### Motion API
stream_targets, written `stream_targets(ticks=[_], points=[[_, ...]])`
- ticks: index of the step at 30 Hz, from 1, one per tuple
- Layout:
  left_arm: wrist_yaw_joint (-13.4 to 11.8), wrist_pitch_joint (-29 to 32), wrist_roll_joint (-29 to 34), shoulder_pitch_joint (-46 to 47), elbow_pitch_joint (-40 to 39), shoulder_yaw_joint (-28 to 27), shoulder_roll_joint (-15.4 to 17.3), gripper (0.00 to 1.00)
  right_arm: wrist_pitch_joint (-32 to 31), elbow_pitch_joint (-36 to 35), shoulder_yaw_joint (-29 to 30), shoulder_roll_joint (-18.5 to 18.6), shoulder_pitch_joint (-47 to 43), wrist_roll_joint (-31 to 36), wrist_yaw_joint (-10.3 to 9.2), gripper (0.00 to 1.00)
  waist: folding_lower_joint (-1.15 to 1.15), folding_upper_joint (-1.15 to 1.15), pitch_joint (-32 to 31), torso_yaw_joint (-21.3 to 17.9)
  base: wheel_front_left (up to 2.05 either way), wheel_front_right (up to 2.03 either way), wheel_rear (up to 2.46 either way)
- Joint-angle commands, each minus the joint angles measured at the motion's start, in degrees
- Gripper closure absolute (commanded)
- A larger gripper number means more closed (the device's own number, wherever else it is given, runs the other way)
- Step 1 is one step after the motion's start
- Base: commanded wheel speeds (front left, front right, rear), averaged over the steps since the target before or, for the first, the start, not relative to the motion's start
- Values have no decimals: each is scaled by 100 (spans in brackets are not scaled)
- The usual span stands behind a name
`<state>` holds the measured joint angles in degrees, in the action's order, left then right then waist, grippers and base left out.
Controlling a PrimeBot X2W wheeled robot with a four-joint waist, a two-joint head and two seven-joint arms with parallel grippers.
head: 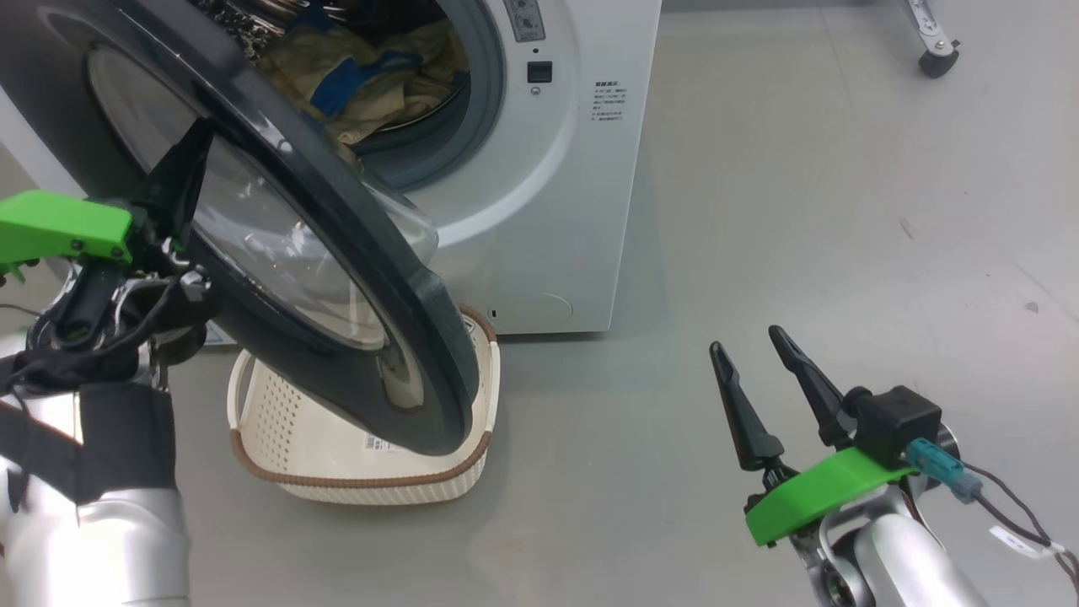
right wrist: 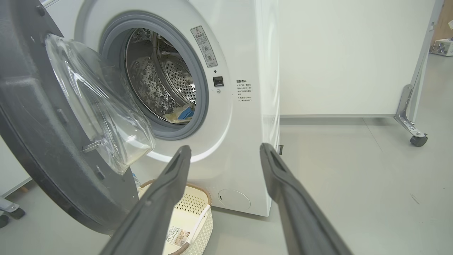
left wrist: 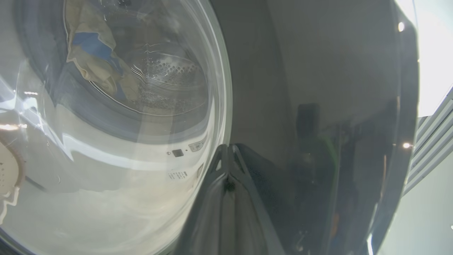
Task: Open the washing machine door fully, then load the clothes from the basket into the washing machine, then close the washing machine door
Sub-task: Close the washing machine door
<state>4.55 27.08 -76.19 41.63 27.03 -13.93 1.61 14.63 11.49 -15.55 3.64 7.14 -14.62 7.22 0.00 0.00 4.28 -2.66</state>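
Washing machine door (head: 405, 320) stands ajar (clothes (head: 371, 84) inside), left end effector (left wrist: 226, 147) closed against it, right end effector (head: 746, 339) open, empty.

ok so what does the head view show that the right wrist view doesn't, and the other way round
Head view: the left gripper, fingers shut, against the glossy outer face of the washing machine door. Right wrist view: the door's grey inner face with its bulging glass. Both: the washing machine, the clothes in its drum, the basket under the door, and the open right gripper.
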Motion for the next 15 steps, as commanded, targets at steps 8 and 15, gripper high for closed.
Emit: stream_targets(ticks=[8,15], points=[[194,-453,674,60,-262,262,409,100,37,-147,-106,42,29,-15,26,0,0,0,-56,4,0,0,0],[271,-1022,1562,-520,-620,710,737,0,37,-170,-28,55,-56,2,26,0,0,0,-95,102,0,0,0]])
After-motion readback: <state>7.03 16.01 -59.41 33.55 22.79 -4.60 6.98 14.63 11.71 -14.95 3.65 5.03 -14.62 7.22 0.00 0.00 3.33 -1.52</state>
